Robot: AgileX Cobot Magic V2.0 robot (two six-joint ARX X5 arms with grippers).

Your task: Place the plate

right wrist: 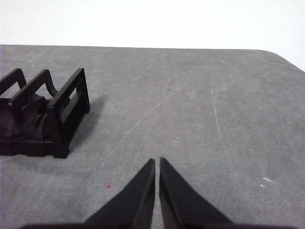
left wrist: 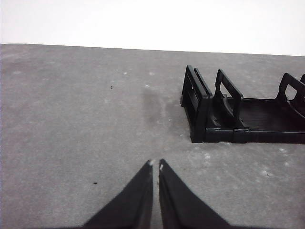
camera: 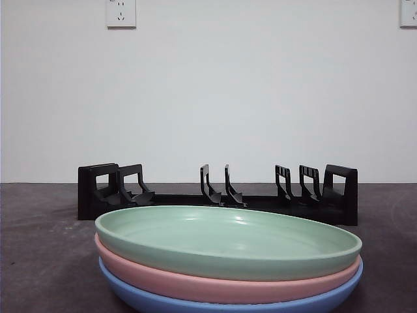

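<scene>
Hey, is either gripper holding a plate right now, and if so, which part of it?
Nothing is held. The left gripper and right gripper are both shut over bare table, and the green plate sits untouched atop the stack.

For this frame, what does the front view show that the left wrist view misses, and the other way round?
Only the front view shows the stack of three plates: green plate on top, pink plate under it, blue plate at the bottom, plus the wall sockets. Only the left wrist view shows the left tool, shut and holding nothing, above bare table. Both show the black plate rack, standing empty beyond the plates; the wrist view catches just one end of it.
</scene>
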